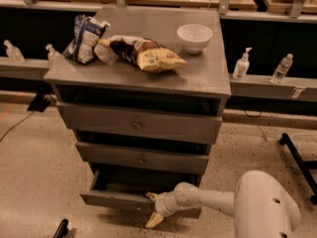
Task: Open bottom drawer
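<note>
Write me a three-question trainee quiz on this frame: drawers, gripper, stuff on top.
1. Fill in: a white ___ stands on the cabinet top, near its far right corner.
2. True or false: the bottom drawer is fully shut.
3. The gripper is: A) at the bottom drawer's front; B) raised above the cabinet top; C) behind the cabinet top.

Key: 1 bowl; 2 false, it is pulled partly out; 3 A.
</note>
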Robot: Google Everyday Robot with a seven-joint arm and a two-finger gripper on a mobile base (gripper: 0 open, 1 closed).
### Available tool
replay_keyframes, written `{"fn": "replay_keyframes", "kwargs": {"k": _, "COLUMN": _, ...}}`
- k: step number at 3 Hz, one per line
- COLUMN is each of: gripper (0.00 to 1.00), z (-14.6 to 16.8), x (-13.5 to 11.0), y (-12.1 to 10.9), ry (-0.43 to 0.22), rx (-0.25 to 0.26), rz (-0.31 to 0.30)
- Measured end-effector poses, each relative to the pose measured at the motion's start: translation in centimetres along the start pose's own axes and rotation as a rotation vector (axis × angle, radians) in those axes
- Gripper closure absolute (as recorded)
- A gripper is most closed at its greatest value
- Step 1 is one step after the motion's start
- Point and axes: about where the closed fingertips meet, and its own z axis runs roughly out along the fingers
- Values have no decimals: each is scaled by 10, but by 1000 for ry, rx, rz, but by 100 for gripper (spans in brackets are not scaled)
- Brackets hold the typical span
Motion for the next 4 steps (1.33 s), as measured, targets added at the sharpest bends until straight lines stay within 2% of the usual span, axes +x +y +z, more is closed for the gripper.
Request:
{"fn": "replay_keyframes", "kwargs": {"k": 1, "gripper": 18, "z": 0, "x": 0, "y": 0, "ry": 0, "rx": 0, "rz": 0}}
{"fn": "replay_keyframes", "kwargs": {"k": 2, "gripper": 11, "z": -8, "x": -26, "y": 33, "ry": -58, "rx": -36, "rz": -52}}
{"fn": "replay_keyframes", "kwargs": {"k": 3, "gripper": 12, "z": -36, "x": -69, "y": 65, "ry": -116, "rx": -35, "rz": -150}}
{"fn": "replay_keyframes", "kwargs": {"k": 4, "gripper": 12, "z": -57, "x": -88, "y": 63, "ry": -129, "rx": 10, "rz": -193}}
